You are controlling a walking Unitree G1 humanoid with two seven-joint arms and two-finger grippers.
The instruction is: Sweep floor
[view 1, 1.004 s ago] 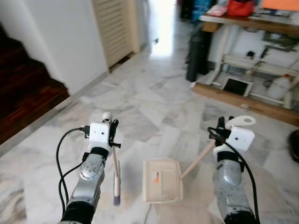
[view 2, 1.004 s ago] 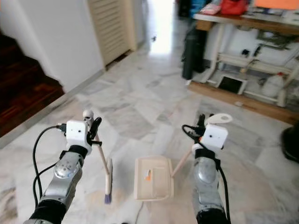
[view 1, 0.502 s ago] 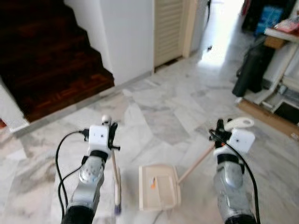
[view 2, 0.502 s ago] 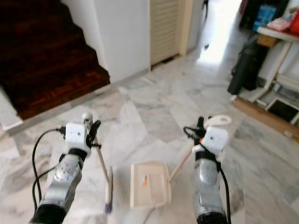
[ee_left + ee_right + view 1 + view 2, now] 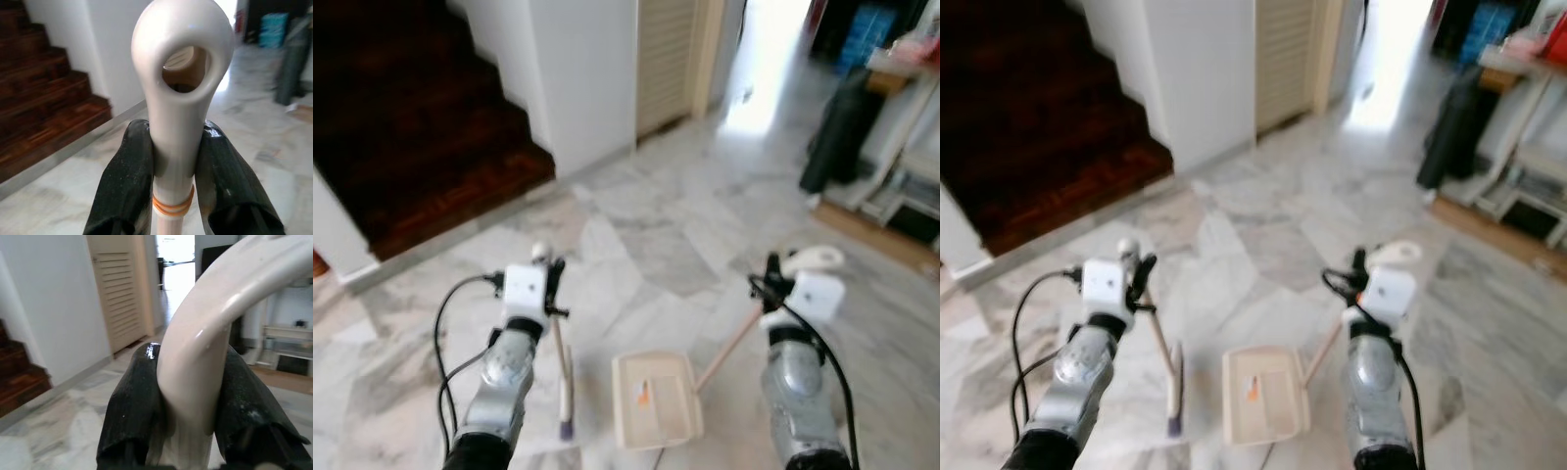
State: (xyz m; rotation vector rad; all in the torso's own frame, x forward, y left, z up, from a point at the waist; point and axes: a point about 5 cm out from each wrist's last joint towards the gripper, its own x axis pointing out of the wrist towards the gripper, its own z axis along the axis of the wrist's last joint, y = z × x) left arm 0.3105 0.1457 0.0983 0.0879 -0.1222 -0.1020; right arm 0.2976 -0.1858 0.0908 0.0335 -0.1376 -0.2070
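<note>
Left gripper (image 5: 173,176), fingers pinching the cream broom (image 5: 564,372) handle, bristles down on the marble floor (image 5: 646,245); right gripper (image 5: 188,396), fingers clamped on the dustpan (image 5: 656,399) handle, pan beside the broom.

1 broom (image 5: 564,377), 1 dustpan (image 5: 656,400), 2 arms.

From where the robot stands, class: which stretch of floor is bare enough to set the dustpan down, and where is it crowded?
Bare marble floor runs ahead, bordered by the dark stairs on the left and the louvred door beyond. It is crowded on the right, by the black bag and the white table frame.
</note>
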